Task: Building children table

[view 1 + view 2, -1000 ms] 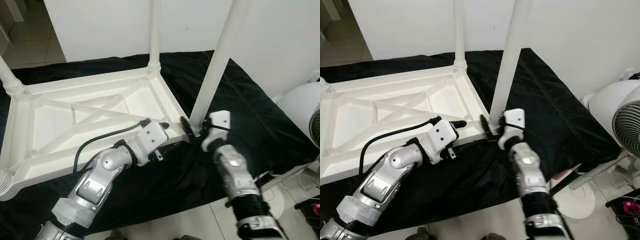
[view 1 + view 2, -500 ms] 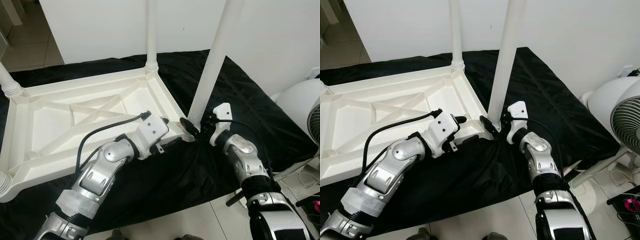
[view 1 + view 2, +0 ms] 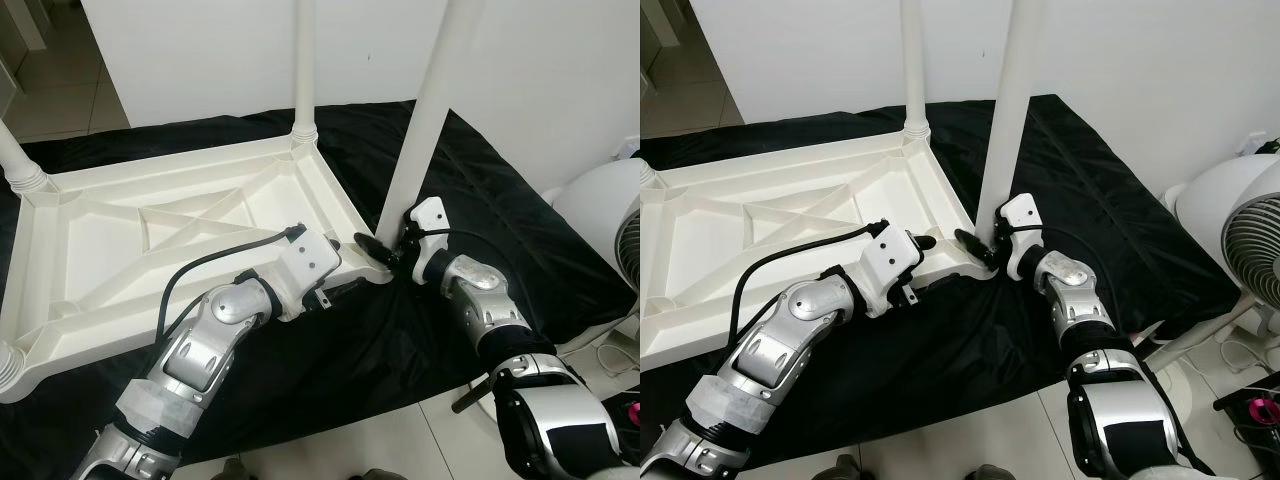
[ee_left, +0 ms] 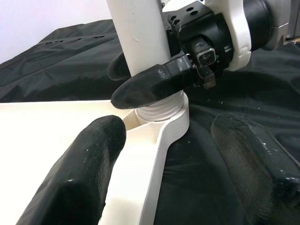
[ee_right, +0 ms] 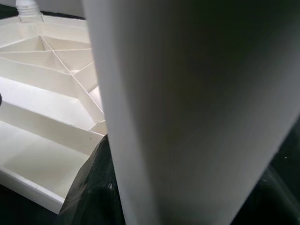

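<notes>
Right gripper (image 3: 385,252) has turned, gripping smooth white leg (image 3: 432,100)

From my station I count one upturned white plastic table top (image 3: 170,235), ribbed underneath. Four white cylindrical plastic legs: near-right corner (image 3: 425,120), far-right corner (image 3: 304,60), far-left corner (image 3: 18,160), near-left corner (image 3: 8,368). One black cloth sheet (image 3: 500,210) under it. One white round fan (image 3: 1240,240). Two silver arms, two black-fingered grippers: left (image 3: 342,283), right (image 3: 385,252).
</notes>
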`<state>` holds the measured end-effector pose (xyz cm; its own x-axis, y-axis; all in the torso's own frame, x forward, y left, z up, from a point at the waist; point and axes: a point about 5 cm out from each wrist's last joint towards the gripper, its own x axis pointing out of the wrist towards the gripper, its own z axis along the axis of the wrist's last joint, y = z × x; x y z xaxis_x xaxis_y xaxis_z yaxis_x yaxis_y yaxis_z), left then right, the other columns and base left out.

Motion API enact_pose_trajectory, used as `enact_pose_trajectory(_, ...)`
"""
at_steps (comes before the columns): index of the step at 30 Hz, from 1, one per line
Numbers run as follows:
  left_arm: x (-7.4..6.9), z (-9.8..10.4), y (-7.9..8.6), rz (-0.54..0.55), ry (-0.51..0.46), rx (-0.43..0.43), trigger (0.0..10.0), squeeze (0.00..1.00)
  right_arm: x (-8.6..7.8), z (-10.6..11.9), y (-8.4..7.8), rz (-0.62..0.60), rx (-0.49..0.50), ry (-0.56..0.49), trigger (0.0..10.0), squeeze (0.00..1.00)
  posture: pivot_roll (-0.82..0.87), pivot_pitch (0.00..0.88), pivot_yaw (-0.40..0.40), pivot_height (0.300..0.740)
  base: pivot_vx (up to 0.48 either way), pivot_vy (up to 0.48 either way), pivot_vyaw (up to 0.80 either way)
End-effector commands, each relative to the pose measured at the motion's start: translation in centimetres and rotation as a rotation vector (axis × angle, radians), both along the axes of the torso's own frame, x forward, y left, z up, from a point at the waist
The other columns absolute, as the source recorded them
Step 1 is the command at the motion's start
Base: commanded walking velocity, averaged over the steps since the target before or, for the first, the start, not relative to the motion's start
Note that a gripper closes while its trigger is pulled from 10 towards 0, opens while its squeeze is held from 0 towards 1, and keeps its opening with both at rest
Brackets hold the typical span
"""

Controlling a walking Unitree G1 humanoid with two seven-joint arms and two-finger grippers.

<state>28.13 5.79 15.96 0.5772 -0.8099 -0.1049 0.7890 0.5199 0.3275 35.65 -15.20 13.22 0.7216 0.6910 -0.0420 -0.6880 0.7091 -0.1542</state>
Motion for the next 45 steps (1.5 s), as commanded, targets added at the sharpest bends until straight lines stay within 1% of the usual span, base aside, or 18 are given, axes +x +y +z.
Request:
enact_pose_trajectory(1, 0.0, -0.3, 0.2, 0.024, 0.001, 0.023, 10.0, 0.0, -0.2, -0.5, 0.3, 0.033, -0.03, 0.014, 0.0, 0.0, -0.01, 0.0, -0.005, 0.74, 0.0, 0.0, 0.0)
enact_pose_trajectory(3, 0.0, -0.3, 0.2, 0.035, 0.0, 0.024, 10.0, 0.0, -0.3, -0.7, 0.1, 0.034, -0.03, 0.02, 0.0, 0.0, -0.01, 0.0, -0.005, 0.74, 0.0, 0.0, 0.0)
enact_pose_trajectory(4, 0.0, -0.4, 0.2, 0.047, -0.004, 0.022, 10.0, 0.0, -0.4, -0.9, 0.0, 0.034, -0.03, 0.025, 3.1, 0.0, -0.01, 0.0, -0.011, 0.74, 0.0, 0.0, 0.0)
enact_pose_trajectory(5, 0.0, -0.4, 0.2, 0.047, -0.004, 0.022, 10.0, 0.0, -0.4, -0.9, 0.0, 0.034, -0.03, 0.025, 3.1, 0.0, -0.01, 0.0, -0.011, 0.74, 0.0, 0.0, 0.0)
enact_pose_trajectory(6, 0.1, -0.4, 0.2, 0.057, -0.005, 0.023, 10.0, 0.0, -0.5, -1.2, -0.1, 0.021, -0.03, 0.034, 5.1, 0.0, -0.01, 0.0, -0.011, 0.74, 0.0, 0.0, 0.0)
enact_pose_trajectory(7, 0.1, -0.4, 0.1, 0.063, -0.007, 0.021, 10.0, 0.0, -0.5, -1.5, -0.3, -0.007, -0.018, 0.055, 10.0, 0.0, -0.01, 0.0, -0.016, 0.74, 0.0, 0.0, 0.0)
enact_pose_trajectory(18, 0.2, -0.5, 0.0, 0.07, -0.002, 0.022, 10.0, 0.0, -0.4, -2.3, 0.0, -0.139, 0.055, 0.101, 10.0, 0.0, -0.02, 0.0, -0.016, 0.74, 0.0, 0.0, 0.0)
enact_pose_trajectory(20, 0.4, -0.5, 0.1, 0.082, -0.013, 0.023, 10.0, 0.0, -0.2, -2.6, 0.0, -0.26, 0.061, 0.104, 10.0, 0.0, -0.02, 0.0, -0.022, 0.74, 0.0, 0.0, 0.0)
enact_pose_trajectory(22, 0.6, -0.5, 0.3, 0.095, -0.019, 0.022, 10.0, 0.0, -0.2, -2.8, 0.0, -0.308, 0.074, 0.109, 10.0, 0.0, -0.02, 0.0, -0.022, 0.74, 0.0, 0.0, 0.0)
enact_pose_trajectory(24, 0.6, -0.5, 0.3, 0.095, -0.019, 0.022, 10.0, 0.0, -0.2, -2.8, 0.0, -0.308, 0.074, 0.109, 10.0, 0.0, -0.02, 0.0, -0.022, 0.74, 0.0, 0.0, 0.0)
enact_pose_trajectory(25, 1.0, -0.4, 0.7, 0.118, -0.021, 0.019, 10.0, 0.0, -0.2, -3.0, 0.1, -0.37, 0.085, 0.114, 10.0, 0.0, -0.02, 0.0, -0.02, 0.74, 0.0, 0.0, 0.0)
enact_pose_trajectory(29, 1.7, 0.0, 1.6, 0.147, -0.047, -0.003, 10.0, 0.0, -0.7, -3.7, 1.9, -0.63, 0.18, 0.164, 10.0, 0.0, -0.03, 0.0, -0.014, 0.74, 0.0, 0.0, 0.0)
enact_pose_trajectory(31, 1.6, -0.1, 1.6, 0.146, -0.048, 0.001, 10.0, 0.0, -0.8, -3.7, 2.1, -0.661, 0.187, 0.166, 10.0, 0.0, -0.03, 0.0, -0.014, 0.74, 0.0, 0.0, 0.0)
enact_pose_trajectory(33, 1.5, -0.1, 1.5, 0.143, -0.044, 0.003, 10.0, 0.0, -1.2, -3.6, 3.4, -0.739, 0.222, 0.154, 10.0, 0.0, -0.03, 0.0, -0.011, 0.74, 0.0, 0.0, 0.0)
enact_pose_trajectory(36, 1.4, -0.1, 1.4, 0.134, -0.049, 0.0, 10.0, 0.0, -1.5, -3.4, 4.2, -0.798, 0.255, 0.15, 10.0, 0.0, -0.03, 0.0, -0.01, 0.74, 0.0, 0.0, 0.0)
enact_pose_trajectory(40, 1.2, -0.1, 1.2, 0.123, -0.056, 0.0, 10.0, 0.0, -1.6, -3.2, 4.9, -0.794, 0.263, 0.147, 10.0, 0.0, -0.03, 0.0, -0.01, 0.74, 0.0, 0.0, 0.0)
enact_pose_trajectory(41, 1.1, -0.3, 1.0, 0.115, -0.058, 0.005, 10.0, 0.0, -1.7, -2.9, 5.3, -0.75, 0.253, 0.131, 10.0, 0.0, -0.03, 0.0, -0.014, 0.74, 0.0, 0.0, 0.0)
enact_pose_trajectory(45, 1.1, -0.1, 1.0, 0.109, -0.092, 0.001, 10.0, 0.0, -1.8, -2.5, 5.6, -0.697, 0.266, 0.1, 10.0, 0.0, -0.02, 0.0, -0.02, 0.74, 0.0, 0.0, 0.0)
